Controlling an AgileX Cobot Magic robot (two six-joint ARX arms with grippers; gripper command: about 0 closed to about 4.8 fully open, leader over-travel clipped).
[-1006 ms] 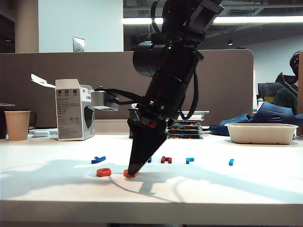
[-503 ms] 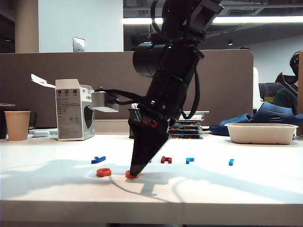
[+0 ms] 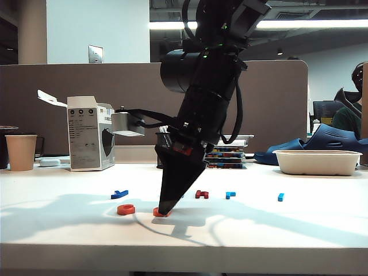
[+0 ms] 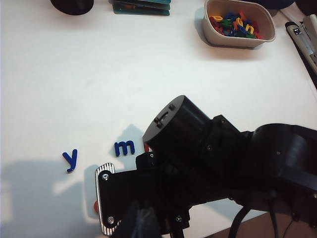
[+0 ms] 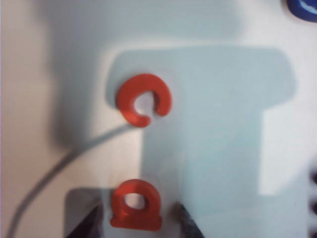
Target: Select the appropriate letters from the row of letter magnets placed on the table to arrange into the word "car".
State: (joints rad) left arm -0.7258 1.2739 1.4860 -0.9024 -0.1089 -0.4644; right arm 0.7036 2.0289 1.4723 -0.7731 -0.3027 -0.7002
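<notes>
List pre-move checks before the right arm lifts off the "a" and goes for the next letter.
1. Right pincer open: ok. Its fingertips stand on either side of the "a", with a gap on each side.
2. "a" lying flat on the table: ok.
3. "a" next to the "c", apart, not overlapping: ok.
4. Order as the exterior view sees it, "c" left of "a": ok.
5. "r" placed after the "a": not ok, it lies in the row behind.
6. Left pincer clear of the path: cannot tell. It is shut but shows only as a blur at the bottom of the left wrist view.
</notes>
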